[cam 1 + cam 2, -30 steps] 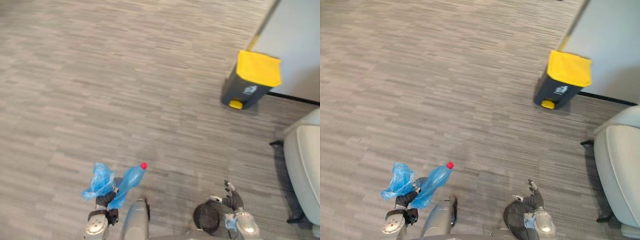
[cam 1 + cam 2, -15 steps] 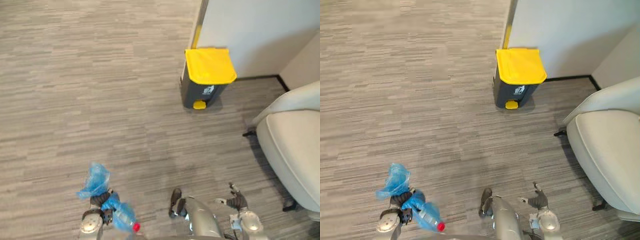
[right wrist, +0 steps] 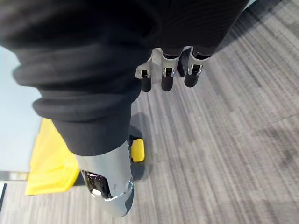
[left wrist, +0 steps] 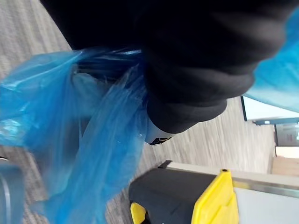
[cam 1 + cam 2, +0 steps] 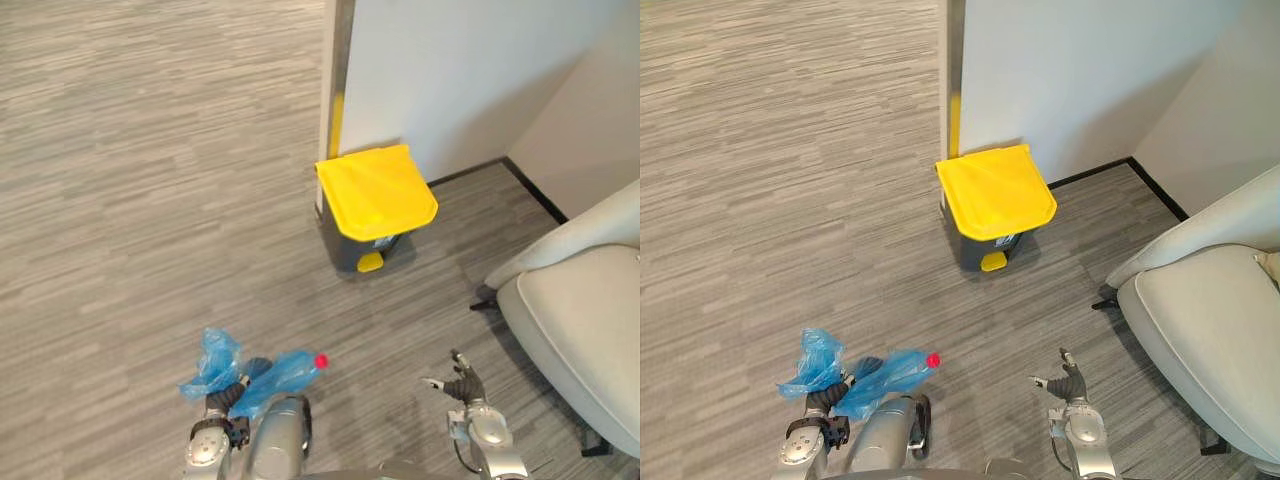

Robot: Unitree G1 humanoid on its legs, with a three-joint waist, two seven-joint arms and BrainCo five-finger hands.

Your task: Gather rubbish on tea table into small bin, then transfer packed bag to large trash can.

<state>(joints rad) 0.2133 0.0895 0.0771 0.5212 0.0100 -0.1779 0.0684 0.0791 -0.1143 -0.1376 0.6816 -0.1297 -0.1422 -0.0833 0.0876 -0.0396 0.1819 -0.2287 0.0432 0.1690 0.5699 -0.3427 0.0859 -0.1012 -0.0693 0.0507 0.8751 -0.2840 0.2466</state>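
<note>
Here the transfer leg of the task is judged to be in hand, with the packed bag already lifted and the large can still to be reached. Low on the left, the left hand [image 5: 221, 407] is seen clenched round the gathered neck of the blue bag [image 5: 276, 377], which is held clear of the floor [image 5: 150, 180]. A red-capped bottle [image 5: 321, 361] can be made out through the thin plastic, its cap turned towards the can. Ahead and to the right, the large trash can [image 5: 352, 245] stands on the floor against the end of a white wall [image 5: 450, 70], with its yellow lid [image 5: 378, 190] shut and a yellow pedal [image 5: 371, 262] at its foot. Further right, the right hand [image 5: 463, 384] is carried empty, its fingers [image 3: 167, 78] loosely extended, and a pale armchair [image 5: 585, 330] is set at the far right. The next move is reckoned to call for a closer approach, after which the lid must be raised, by pedal or by the free hand, before the bag can be dropped in. Against the picture of half a second ago the whole view has been swung, so the can is now framed nearer the middle. The bag itself has also swung, and the bottle's cap has been brought from below the hand to beside it.
</note>
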